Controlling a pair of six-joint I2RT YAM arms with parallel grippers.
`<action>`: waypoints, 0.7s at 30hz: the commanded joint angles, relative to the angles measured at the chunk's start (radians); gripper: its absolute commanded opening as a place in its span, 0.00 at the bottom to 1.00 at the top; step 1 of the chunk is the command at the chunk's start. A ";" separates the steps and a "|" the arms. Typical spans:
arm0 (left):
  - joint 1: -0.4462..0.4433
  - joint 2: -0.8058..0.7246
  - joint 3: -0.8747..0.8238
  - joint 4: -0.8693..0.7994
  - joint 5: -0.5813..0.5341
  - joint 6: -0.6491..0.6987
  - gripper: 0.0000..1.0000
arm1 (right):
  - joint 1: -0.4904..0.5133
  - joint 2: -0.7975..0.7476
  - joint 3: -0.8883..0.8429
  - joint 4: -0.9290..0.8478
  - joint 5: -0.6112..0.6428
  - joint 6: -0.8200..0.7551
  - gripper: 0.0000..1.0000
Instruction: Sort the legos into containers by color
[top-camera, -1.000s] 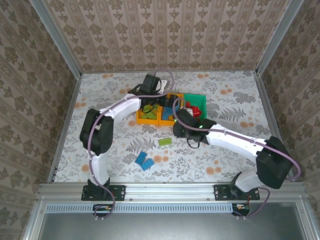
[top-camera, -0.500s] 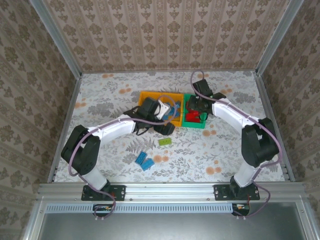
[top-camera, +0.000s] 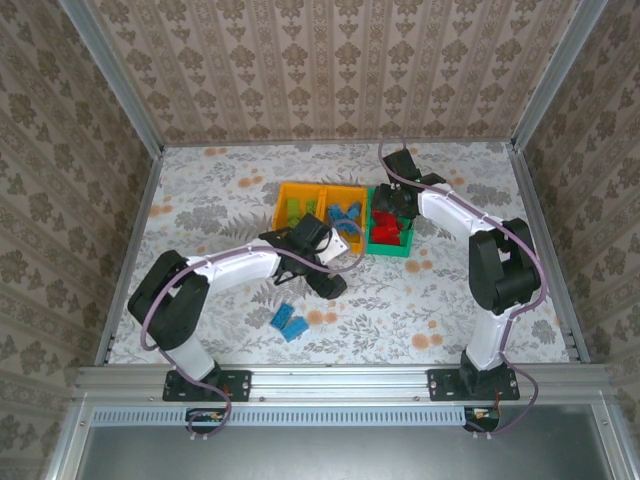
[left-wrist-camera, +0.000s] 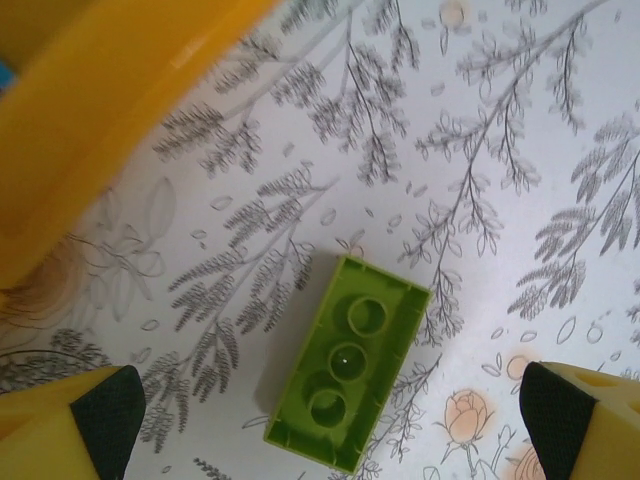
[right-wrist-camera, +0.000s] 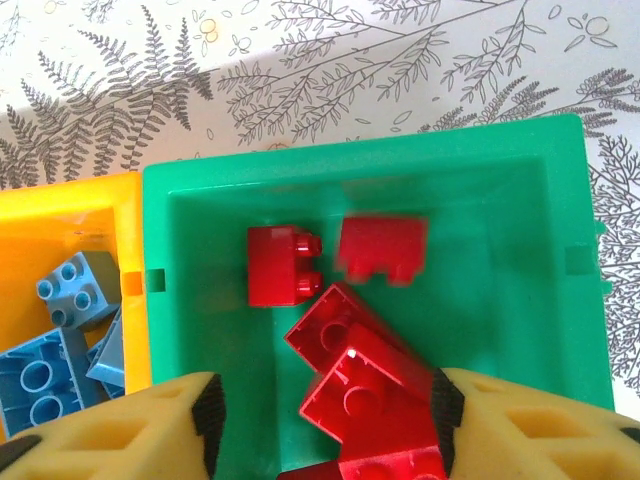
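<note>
A lime green lego (left-wrist-camera: 348, 375) lies upside down on the table, straight below my left gripper (left-wrist-camera: 330, 425), which is open with its fingers wide to either side of it. In the top view my left gripper (top-camera: 328, 280) hovers just in front of the containers (top-camera: 283, 205). My right gripper (right-wrist-camera: 325, 415) hangs open over the green bin (right-wrist-camera: 500, 250), where several red legos (right-wrist-camera: 380, 385) are piled. One red brick (right-wrist-camera: 383, 248) is blurred there. Blue legos (right-wrist-camera: 45, 365) lie in the neighbouring orange bin (right-wrist-camera: 60, 215).
Two blue legos (top-camera: 288, 322) lie on the table near the front, left of centre. An orange bin wall (left-wrist-camera: 100, 120) stands close by my left gripper. Metal rails and patterned walls enclose the flowered table (top-camera: 470, 300).
My right arm swung from mid-table to the green bin and its jaws opened, releasing a red brick. My left arm came forward from the bins to above the green lego.
</note>
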 joint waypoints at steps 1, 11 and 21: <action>-0.021 0.051 0.028 -0.068 -0.021 0.081 1.00 | -0.005 -0.031 0.012 -0.032 -0.011 -0.016 0.67; -0.031 0.104 0.043 -0.080 -0.055 0.109 0.96 | -0.006 -0.099 -0.006 -0.017 -0.028 0.000 0.83; -0.029 0.164 0.067 -0.052 -0.041 0.112 0.71 | -0.006 -0.196 -0.060 -0.013 -0.018 -0.003 0.86</action>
